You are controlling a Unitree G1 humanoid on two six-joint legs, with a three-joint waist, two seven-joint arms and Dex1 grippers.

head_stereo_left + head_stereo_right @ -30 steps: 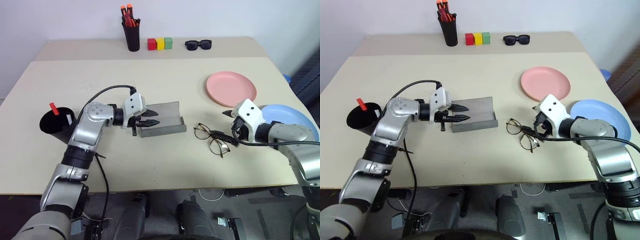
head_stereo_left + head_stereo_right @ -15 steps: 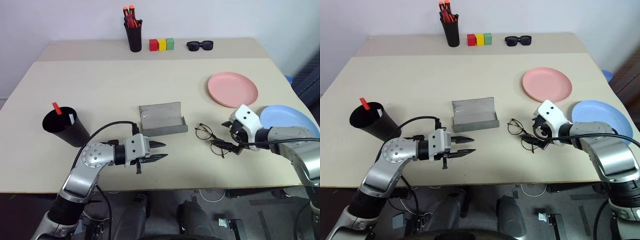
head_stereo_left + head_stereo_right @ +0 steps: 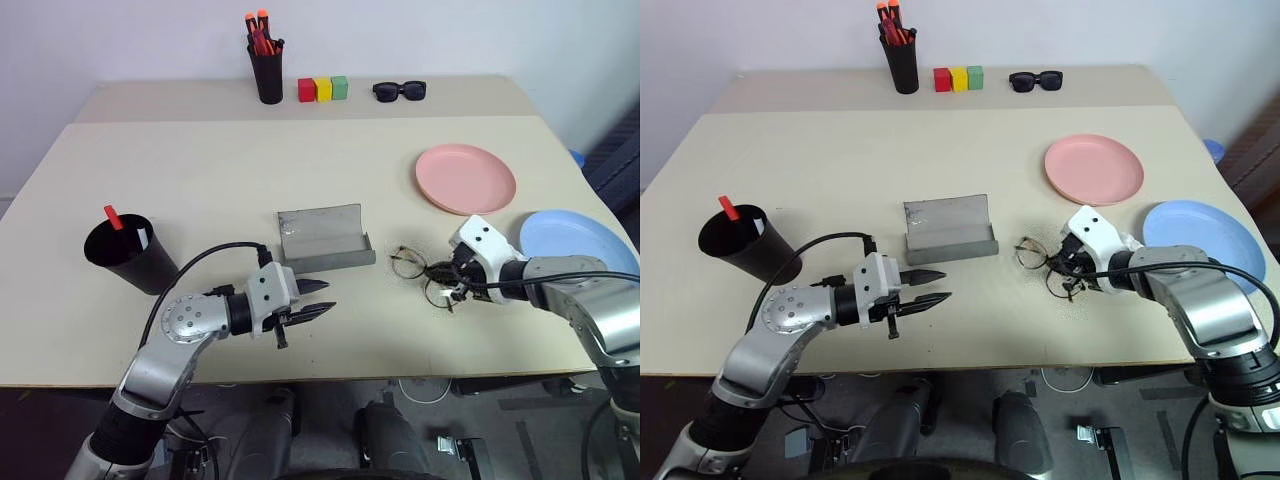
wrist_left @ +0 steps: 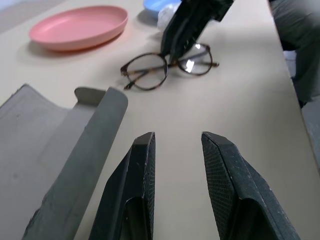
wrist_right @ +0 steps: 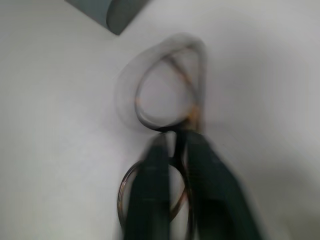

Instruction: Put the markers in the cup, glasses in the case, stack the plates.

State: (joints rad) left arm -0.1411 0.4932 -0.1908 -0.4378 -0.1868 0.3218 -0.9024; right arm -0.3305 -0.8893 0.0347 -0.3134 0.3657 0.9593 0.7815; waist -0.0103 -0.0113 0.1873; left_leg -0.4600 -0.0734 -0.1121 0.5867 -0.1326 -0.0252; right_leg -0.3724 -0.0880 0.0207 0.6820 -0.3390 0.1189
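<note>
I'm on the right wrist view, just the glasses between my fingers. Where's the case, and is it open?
Observer: The case lies open on the table, just to the robot's left of the glasses.
Operator: Where's the left hand?
Observer: The left hand hovers open and holds nothing, on the robot's side of the case.
Operator: Plates stacked?
Observer: No. The pink plate and the blue plate lie side by side on the right.

The head's two eyes look steeply down over the whole worktop, while only the right wrist camera sits close to the glasses, the left seeing them from farther off.
</note>
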